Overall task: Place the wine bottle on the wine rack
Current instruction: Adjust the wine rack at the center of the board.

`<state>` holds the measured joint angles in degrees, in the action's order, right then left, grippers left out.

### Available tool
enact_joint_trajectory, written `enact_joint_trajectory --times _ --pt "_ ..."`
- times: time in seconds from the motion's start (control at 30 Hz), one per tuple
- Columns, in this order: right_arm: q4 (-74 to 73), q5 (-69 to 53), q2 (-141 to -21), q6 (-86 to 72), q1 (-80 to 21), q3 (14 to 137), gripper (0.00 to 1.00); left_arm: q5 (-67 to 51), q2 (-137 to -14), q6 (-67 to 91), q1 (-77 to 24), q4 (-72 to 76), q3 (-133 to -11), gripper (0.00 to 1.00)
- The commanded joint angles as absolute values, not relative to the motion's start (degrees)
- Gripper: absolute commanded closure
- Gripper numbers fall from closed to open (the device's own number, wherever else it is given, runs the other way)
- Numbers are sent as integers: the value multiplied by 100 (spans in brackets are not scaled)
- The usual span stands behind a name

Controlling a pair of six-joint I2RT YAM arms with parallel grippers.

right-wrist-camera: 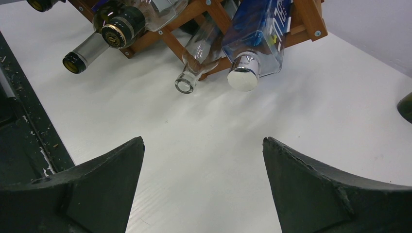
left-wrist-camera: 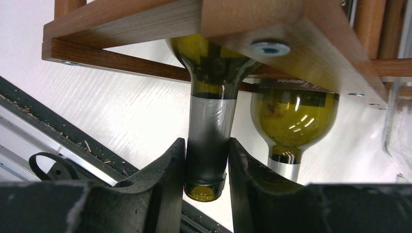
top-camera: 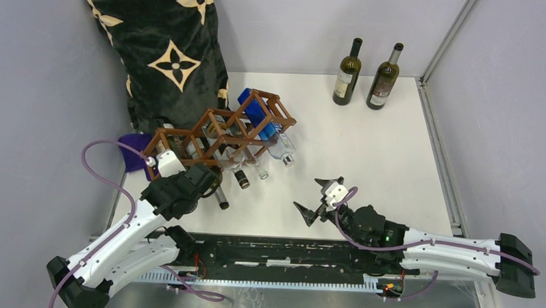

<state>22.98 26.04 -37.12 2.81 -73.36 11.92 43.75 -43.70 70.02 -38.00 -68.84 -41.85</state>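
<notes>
The left gripper (left-wrist-camera: 206, 145) is clamping the wine bottle (left-wrist-camera: 209, 116) by its neck, the two matte black, curved fingers pressing against either side of the smooth grey foil sleeve with no gap showing. The bottle, of olive-green glass, is lying in a low cell at the near left end of the wine rack (top-camera: 223, 135), its rounded shoulder sitting under a wooden bar and its neck and open mouth poking out towards the arm. The rack is standing on the white, finely grained table (top-camera: 379, 171), a reddish-brown lattice of thin square bars joined with silver screws into stepped cube cells. In the neighbouring cell a second green bottle (left-wrist-camera: 291, 116) with a dark label is resting, glossy with reflections. Further along, a clear glass bottle (right-wrist-camera: 194, 68) and a flat-sided blue bottle (right-wrist-camera: 260, 34) with a shiny silver cap are jutting from the right-hand cells. The right gripper (right-wrist-camera: 203, 143) is hovering over bare table near the front edge, its wedge-shaped black fingers spread wide and holding nothing. Two dark green bottles (top-camera: 365, 76) are standing upright, side by side, at the far edge. A black plush cushion (top-camera: 164, 47) with tan flower shapes is leaning behind the rack, and a purple cloth (top-camera: 137, 149) is lying beside the rack's left end.
</notes>
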Motion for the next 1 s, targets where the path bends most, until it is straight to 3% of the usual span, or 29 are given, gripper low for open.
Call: enact_joint_trajectory --times 0.0,0.47,0.97 --pt "2654 2708 -3559 340 -7313 1149 3 4619 -4151 7359 -3772 -7121 -4583 76" --pt "2663 2717 -3608 369 -7296 1169 2 3833 -4029 7195 -3771 -7165 -4888 82" --pt "2742 2675 -3780 422 -7279 1230 3 3246 -3820 7102 -3771 -7226 -4915 80"
